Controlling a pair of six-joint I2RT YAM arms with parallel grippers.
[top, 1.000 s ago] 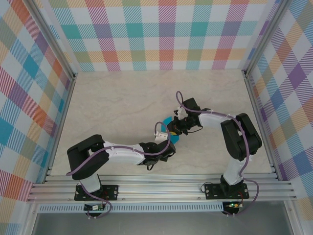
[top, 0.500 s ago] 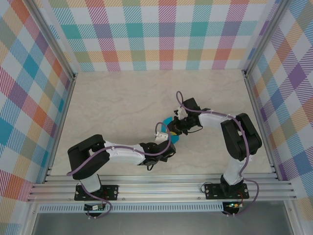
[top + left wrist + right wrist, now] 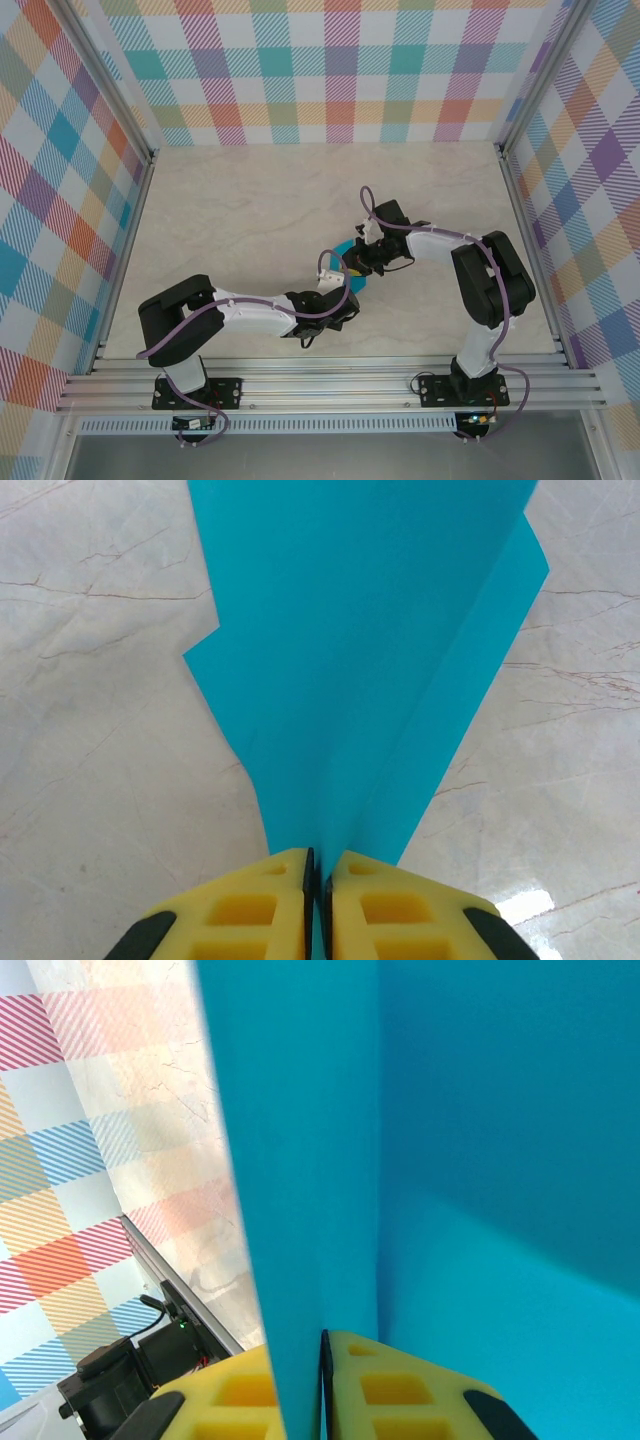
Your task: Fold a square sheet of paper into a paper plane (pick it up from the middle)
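walls (image 3: pixel 340 70): pastel plaid panels on back + both sides of the cell
table (image 3: pixel 250 210): pale marble-look top; glossy in left wrist view (image 3: pixel 90 730)
rail (image 3: pixel 330 385): aluminium, along near edge, both arm bases bolted on it
right arm (image 3: pixel 490 270): black/white w/ purple cable, bent in toward table centre
left arm (image 3: pixel 250 312): same build, stretched low twd centre, wrist meets the right one
paper sheet (image 3: pixel 370 630): teal-blue, partly folded, centre crease w/ flaps fanning away from the fingers; held off the table approx mid-table, between the 2 wrists; from above just small teal bits show (image 3: pixel 345 247); close up in right wrist view (image 3: pixel 480 1160), folded layers standing on edge
left gripper (image 3: pixel 318 865): yellow fingers pressed together, pinching paper sheet at the crease end
right gripper (image 3: pixel 322 1345): yellow fingers closed tight, paper sheet layer clamped betw. them
grippers' spacing: nearly touching from above, L (image 3: pixel 335 272) just beside R (image 3: pixel 352 262)
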